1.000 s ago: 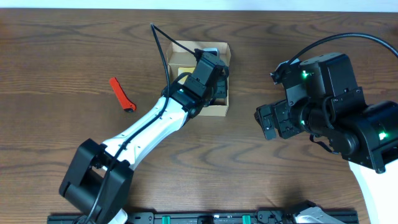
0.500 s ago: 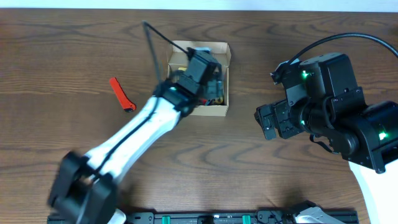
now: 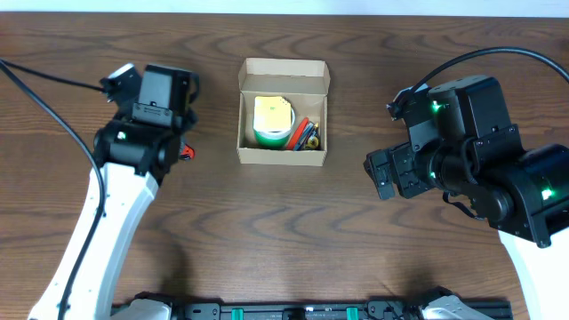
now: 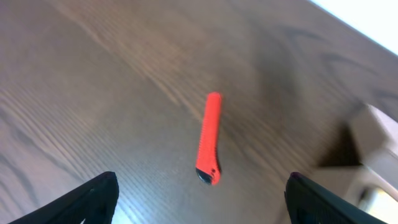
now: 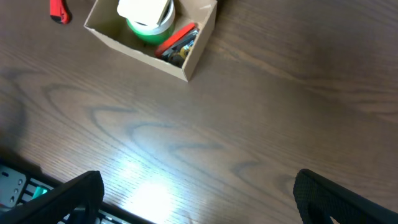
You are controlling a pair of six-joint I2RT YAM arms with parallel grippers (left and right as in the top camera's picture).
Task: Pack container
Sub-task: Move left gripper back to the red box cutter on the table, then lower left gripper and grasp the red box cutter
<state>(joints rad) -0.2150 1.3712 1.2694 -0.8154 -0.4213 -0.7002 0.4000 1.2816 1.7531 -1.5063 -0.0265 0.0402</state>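
The container [image 3: 311,78] is a small tan cardboard box with its flap lid folded back. Inside it sit a green tape roll [image 3: 273,123] with a yellowish top and some red and dark items [image 3: 305,136]. The right wrist view takes in the same box [image 5: 196,53] and roll [image 5: 148,18]. Left of the box, my left gripper [image 3: 158,124] hangs open and empty over a red cutter [image 4: 209,138], of which only one end [image 3: 185,153] shows from overhead. My right gripper [image 3: 382,173] hovers open and empty right of the box.
The brown wooden table [image 3: 284,240] carries the box and the cutter. A black rail [image 3: 284,311] runs along the front edge. A black cable [image 3: 53,80] trails from the left arm at the far left. The right arm's bulk [image 3: 498,169] fills the right side.
My left arm has pulled out of the box and swung left over the red cutter, its jaws opening. The green roll now lies uncovered in the box. The right arm has not moved.
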